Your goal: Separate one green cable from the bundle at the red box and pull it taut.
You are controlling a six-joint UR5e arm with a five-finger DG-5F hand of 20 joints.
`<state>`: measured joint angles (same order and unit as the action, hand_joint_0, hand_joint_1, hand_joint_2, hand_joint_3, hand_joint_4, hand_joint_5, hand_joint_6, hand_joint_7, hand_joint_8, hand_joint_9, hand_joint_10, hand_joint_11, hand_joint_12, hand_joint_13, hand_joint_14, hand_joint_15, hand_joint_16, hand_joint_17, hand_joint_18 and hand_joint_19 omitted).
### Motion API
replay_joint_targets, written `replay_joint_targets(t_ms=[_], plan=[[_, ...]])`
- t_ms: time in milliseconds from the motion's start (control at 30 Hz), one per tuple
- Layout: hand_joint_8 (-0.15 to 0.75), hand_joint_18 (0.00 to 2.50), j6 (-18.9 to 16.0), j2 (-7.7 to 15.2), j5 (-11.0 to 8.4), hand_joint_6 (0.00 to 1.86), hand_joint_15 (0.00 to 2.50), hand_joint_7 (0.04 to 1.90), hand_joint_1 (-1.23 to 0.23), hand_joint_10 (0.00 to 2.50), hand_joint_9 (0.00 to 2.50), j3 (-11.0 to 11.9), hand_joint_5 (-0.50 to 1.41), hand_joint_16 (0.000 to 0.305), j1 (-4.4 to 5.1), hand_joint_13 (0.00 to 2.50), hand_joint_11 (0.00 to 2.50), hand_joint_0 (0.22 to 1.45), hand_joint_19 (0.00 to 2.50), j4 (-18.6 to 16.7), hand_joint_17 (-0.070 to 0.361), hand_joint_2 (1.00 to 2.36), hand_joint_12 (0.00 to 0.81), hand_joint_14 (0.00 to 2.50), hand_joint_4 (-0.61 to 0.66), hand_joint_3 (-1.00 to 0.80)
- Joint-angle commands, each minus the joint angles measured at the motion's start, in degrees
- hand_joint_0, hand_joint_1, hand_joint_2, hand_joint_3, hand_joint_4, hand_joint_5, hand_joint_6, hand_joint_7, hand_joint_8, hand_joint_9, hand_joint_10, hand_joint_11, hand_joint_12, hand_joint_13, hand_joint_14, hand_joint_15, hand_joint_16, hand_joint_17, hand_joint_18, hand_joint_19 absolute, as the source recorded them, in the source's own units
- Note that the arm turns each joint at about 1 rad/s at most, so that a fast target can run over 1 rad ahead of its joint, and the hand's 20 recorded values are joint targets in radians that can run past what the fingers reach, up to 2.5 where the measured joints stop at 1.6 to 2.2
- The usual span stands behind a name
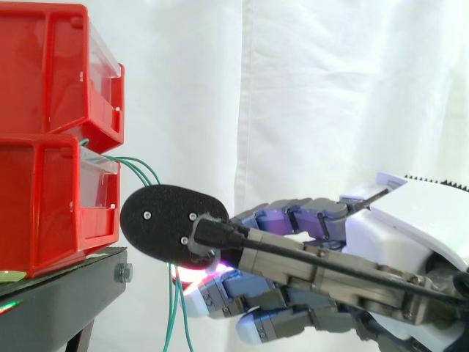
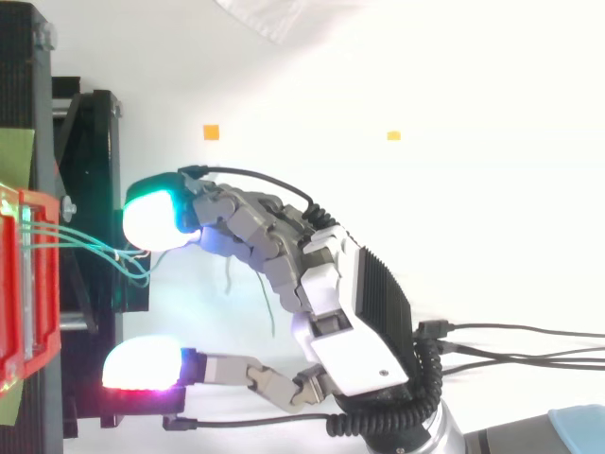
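Where two red bins sit stacked on one black stand, the green cables leave the lower bin and droop past the stand's edge; three strands can be counted from above. The hand lies level before them, its fingers stretched out and spread wide, pinching nothing. Two pads glow: a green-white pad just beside the cables and a white-magenta pad well apart from it.
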<state>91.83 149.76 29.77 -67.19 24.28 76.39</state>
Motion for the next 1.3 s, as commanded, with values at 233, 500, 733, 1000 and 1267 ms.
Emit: replay_joint_targets(t_ms=[233,500,733,1000,1267], plan=[[0.359,0.55,-6.13,0.01,4.59,0.5,0.47,0.98,-0.73,0.02,0.75,3.64,-0.12,0.072,-2.57,0.55,0.51,0.42,0.61,8.6,0.162,1.0,0.423,0.02,0.41,-0.5],[0.36,0.55,-8.95,0.09,0.64,0.5,0.48,0.99,-0.73,0.02,0.75,9.09,-0.11,0.072,-1.78,0.55,0.52,0.42,0.61,17.57,0.162,1.0,0.423,0.02,0.43,-0.5],[0.363,0.55,-7.98,2.47,-2.61,0.5,0.47,1.16,-0.73,0.02,0.75,11.02,-0.09,0.072,-0.55,0.55,0.52,0.42,0.61,18.09,0.162,1.0,0.424,0.02,0.44,-0.5],[0.362,0.55,-5.61,3.96,-4.46,0.5,0.48,1.51,-0.72,0.02,0.75,11.46,-0.07,0.071,0.51,0.55,0.53,0.42,0.61,14.84,0.16,1.0,0.423,0.02,0.37,-0.5],[0.372,0.56,-0.69,3.87,-4.64,0.71,0.48,1.26,-0.73,0.02,0.74,9.44,-0.12,0.071,0.95,0.55,0.53,0.42,0.61,7.55,0.159,1.0,0.418,0.02,0.39,-0.5]])
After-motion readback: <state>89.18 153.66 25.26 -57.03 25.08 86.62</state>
